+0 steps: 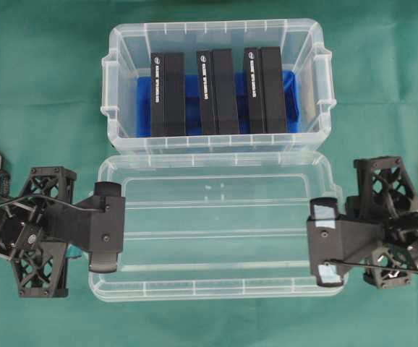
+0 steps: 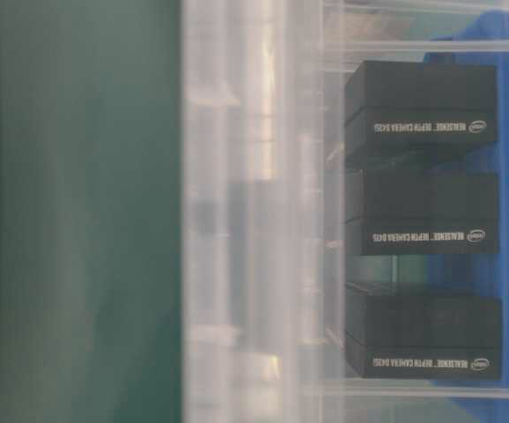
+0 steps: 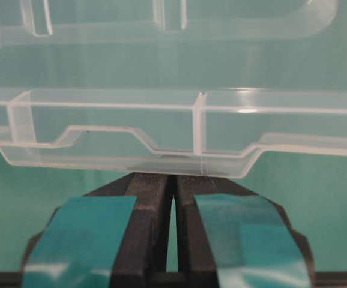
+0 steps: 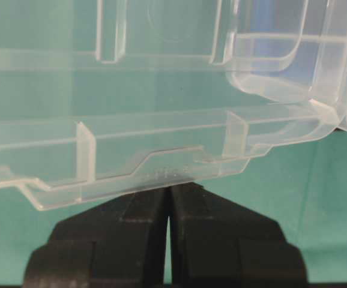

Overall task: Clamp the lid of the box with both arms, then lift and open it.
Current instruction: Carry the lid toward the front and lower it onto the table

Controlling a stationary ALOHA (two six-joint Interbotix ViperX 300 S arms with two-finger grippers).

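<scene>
Both black grippers, left and right, pinched the flat clear plastic lid beside the open deep clear tub; next, probably release.

Robotics lab setup. My bench is covered in plain green cloth; my two black lattice-framed arms flank it. Black blocks printed "RealSense depth camera" sit in a clear box.
</scene>
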